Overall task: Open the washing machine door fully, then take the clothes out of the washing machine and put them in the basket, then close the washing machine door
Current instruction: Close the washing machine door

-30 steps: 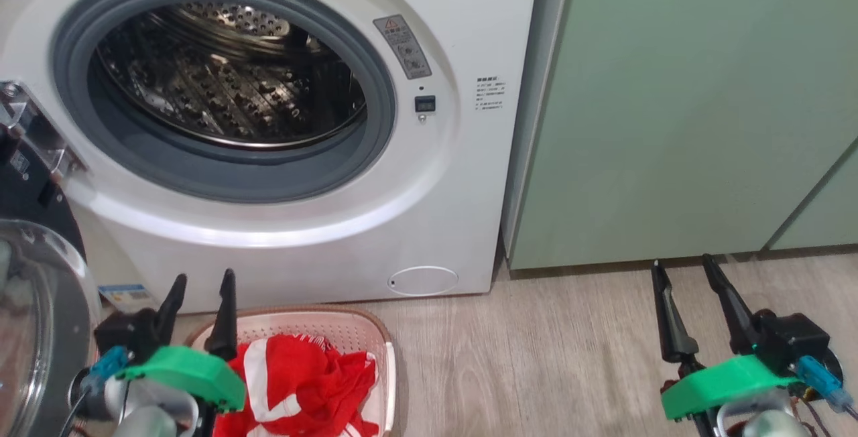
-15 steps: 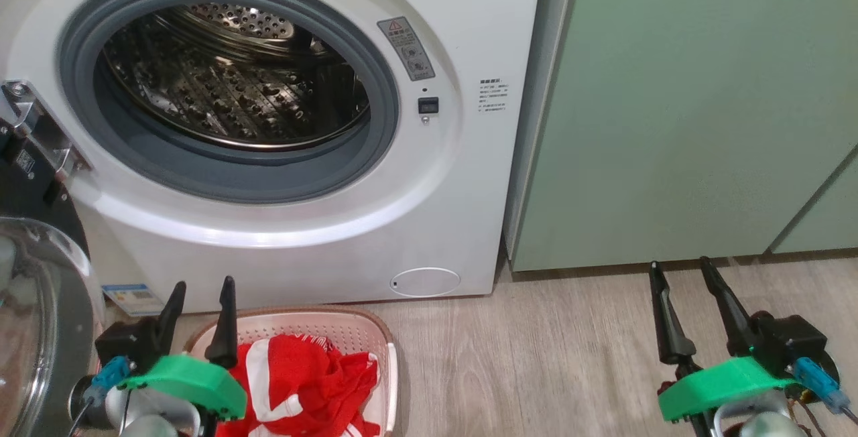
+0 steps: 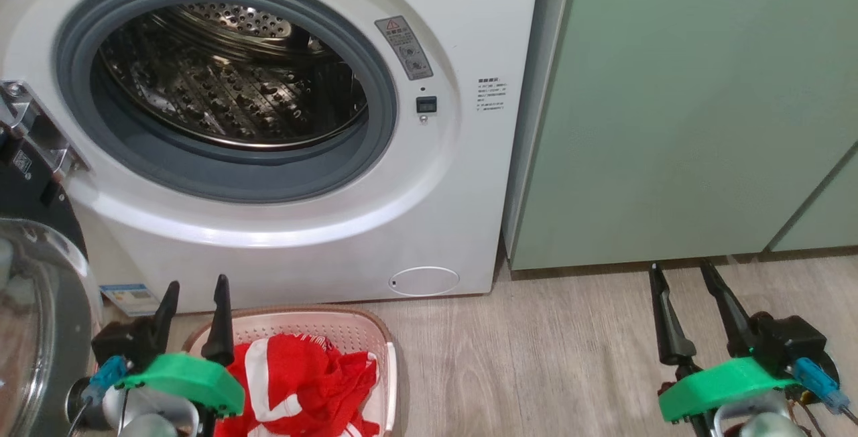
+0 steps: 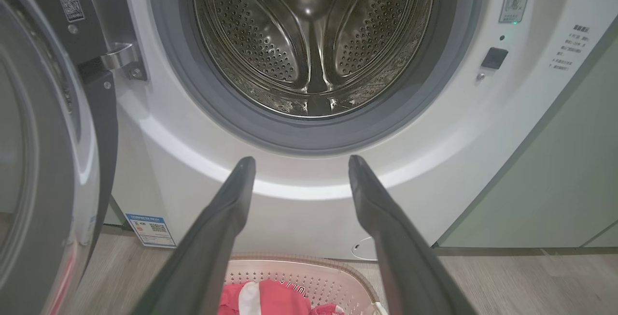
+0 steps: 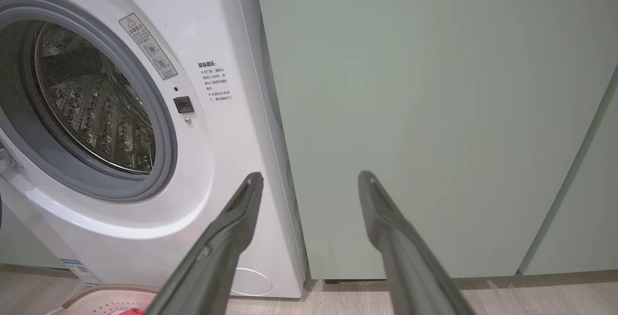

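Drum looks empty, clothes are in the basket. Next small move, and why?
Probably move the left pincer leftward to the washing machine door, ready to push it shut. The drum shows no fabric, the clothes lie in the basket, the door stands open beside that pincer, and the pincer is open and empty.

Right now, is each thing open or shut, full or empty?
washing machine door: swung wide open, on the left.
washing machine: drum showing, no clothes seen inside.
clothes: piled in the basket.
basket: on the floor, holding the clothes.
left gripper: open, empty.
right gripper: open, empty.
green cabinet: shut.
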Controlling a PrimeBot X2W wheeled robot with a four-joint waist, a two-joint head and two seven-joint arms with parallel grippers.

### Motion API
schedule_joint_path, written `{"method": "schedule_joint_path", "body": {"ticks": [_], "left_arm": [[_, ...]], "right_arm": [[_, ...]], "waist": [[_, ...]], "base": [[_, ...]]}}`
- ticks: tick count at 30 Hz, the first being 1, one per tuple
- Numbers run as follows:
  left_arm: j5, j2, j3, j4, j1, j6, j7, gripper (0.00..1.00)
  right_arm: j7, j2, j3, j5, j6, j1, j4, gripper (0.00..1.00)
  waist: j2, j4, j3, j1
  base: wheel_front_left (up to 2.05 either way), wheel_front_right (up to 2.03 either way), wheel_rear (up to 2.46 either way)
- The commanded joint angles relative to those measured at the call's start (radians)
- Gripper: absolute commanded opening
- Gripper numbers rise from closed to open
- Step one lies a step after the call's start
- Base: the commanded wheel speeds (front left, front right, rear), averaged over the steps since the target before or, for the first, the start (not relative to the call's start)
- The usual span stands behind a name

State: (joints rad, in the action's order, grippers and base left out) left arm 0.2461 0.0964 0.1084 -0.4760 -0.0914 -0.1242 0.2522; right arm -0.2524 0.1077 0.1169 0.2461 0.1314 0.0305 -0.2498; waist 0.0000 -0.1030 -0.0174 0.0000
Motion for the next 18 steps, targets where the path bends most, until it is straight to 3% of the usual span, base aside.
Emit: {"method": "schedule_joint_path", "body": {"ticks": [1, 10, 18], "left_arm": [[-0.011, 0.011, 0.038, 0.024, -0.057, -0.005, 0.010, 1.00], [-0.021, 0.002, 0.047, 0.018, -0.057, -0.006, 0.010, 1.00], [-0.023, 0.000, 0.042, 0.020, -0.058, -0.006, 0.010, 1.00]], "right_arm": [[-0.009, 0.011, 0.021, -0.007, -0.001, 0.020, 0.028, 1.00], [-0.009, 0.015, 0.018, -0.007, -0.001, 0.012, 0.024, 1.00], [-0.009, 0.011, 0.019, -0.006, -0.001, 0.006, 0.024, 1.00]], "waist": [[0.0000, 0.001, -0.001, 0.0000], [0.0000, 0.003, -0.005, 0.0000], [0.0000, 0.005, -0.006, 0.0000]], "base": [[0.00, 0.00, 0.00], [-0.05, 0.05, 0.00], [-1.21, 1.21, 0.00]]}}
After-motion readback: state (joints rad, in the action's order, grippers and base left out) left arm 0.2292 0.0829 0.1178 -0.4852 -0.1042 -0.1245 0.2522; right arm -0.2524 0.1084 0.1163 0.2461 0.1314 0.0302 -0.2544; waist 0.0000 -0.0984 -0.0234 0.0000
